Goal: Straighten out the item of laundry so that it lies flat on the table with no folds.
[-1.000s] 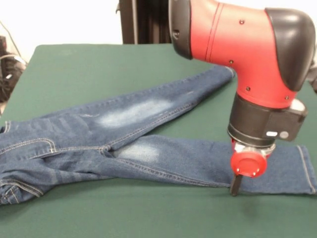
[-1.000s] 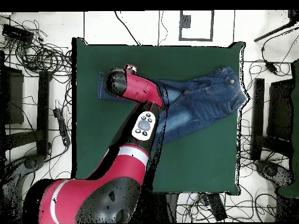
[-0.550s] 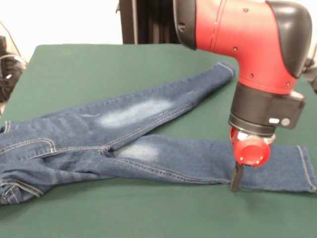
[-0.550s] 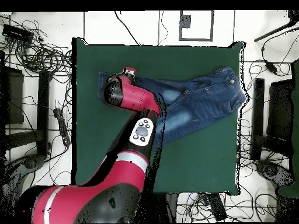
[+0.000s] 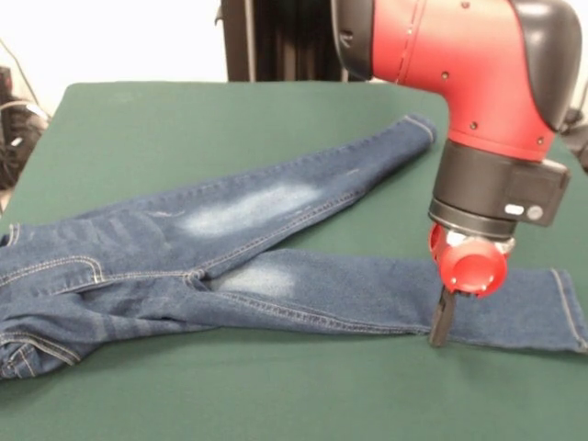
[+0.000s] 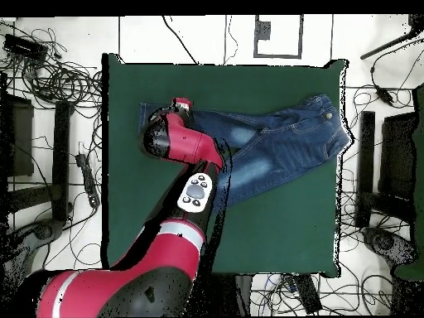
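The item of laundry (image 5: 276,276), a small pair of blue jeans with faded thigh patches, lies on the green table (image 5: 184,119). Its waist is at the left edge and looks bunched there. Its two legs spread apart to the right. My gripper (image 5: 441,326) points down at a slant and touches the near edge of the near leg, a short way from the hem (image 5: 565,308). In the overhead view the jeans (image 6: 281,145) lie across the far half of the table (image 6: 273,232), and the gripper (image 6: 182,104) sits over the left-hand leg end.
The red arm (image 5: 478,83) hangs over the right part of the table and hides some cloth behind it. Cables and dark stands (image 6: 50,74) surround the table on the floor.
The gripper has risen slightly, staying at the near leg. The far leg's hem now shows fully. The jeans hardly moved.
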You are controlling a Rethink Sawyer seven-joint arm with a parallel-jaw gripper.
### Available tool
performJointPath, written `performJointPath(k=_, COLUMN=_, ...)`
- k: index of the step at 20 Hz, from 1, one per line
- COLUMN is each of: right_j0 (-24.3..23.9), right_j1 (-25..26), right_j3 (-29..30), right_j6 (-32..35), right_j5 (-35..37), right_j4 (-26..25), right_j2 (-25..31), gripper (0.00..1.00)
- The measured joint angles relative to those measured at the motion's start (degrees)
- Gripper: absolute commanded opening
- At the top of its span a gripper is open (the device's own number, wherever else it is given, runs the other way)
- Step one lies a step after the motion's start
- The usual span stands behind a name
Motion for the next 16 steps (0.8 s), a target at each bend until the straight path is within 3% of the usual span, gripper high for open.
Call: performJointPath(k=16, right_j0=0.05, right_j1=-3.84, right_j3=2.51, right_j6=0.0, right_j5=-1.62, right_j4=0.01, right_j2=-0.54, gripper=0.0)
